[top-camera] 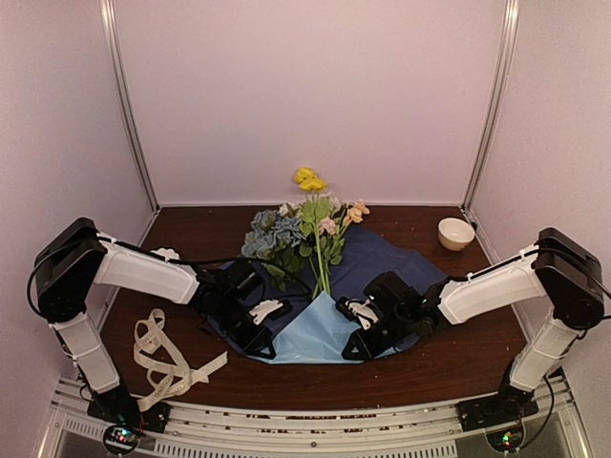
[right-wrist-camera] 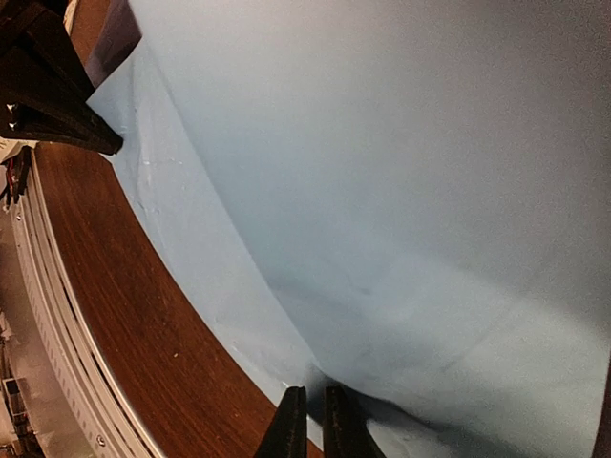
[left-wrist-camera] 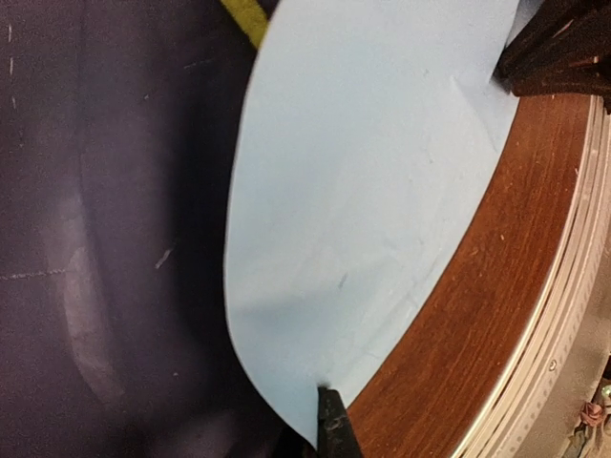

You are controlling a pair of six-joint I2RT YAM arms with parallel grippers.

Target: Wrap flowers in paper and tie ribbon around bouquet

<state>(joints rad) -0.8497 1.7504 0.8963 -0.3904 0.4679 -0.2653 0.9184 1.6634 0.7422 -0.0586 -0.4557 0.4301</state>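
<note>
From my station, the top view shows the paper [top-camera: 387,260] spread on the table [top-camera: 463,355] between the two arms, dark navy face up. Its near part is turned over, so a light-blue triangle faces me. The flowers [top-camera: 304,234] lie on the navy face, with the blooms at the far end and the thin stems pointing near, their tips meeting the top of the light-blue flap.

The left end effector [top-camera: 260,351] sits at the near left corner of that flap. In the left wrist view I see only one dark fingertip [left-wrist-camera: 331,431] at the paper's edge. The jaws are pressed together there, pinching the paper where it curves up off the table.

The right end effector [top-camera: 356,350] sits at the near right corner of the flap. In the right wrist view its two fingertips [right-wrist-camera: 288,425] stand almost together with only a slit between them. The light-blue sheet creases down into that slit, so I read it as a pinch on the paper's edge.

The ribbon [top-camera: 160,361] lies loosely looped on the table near the left arm's base, well apart from the paper. A small white bowl [top-camera: 455,233] stands at the far right.
</note>
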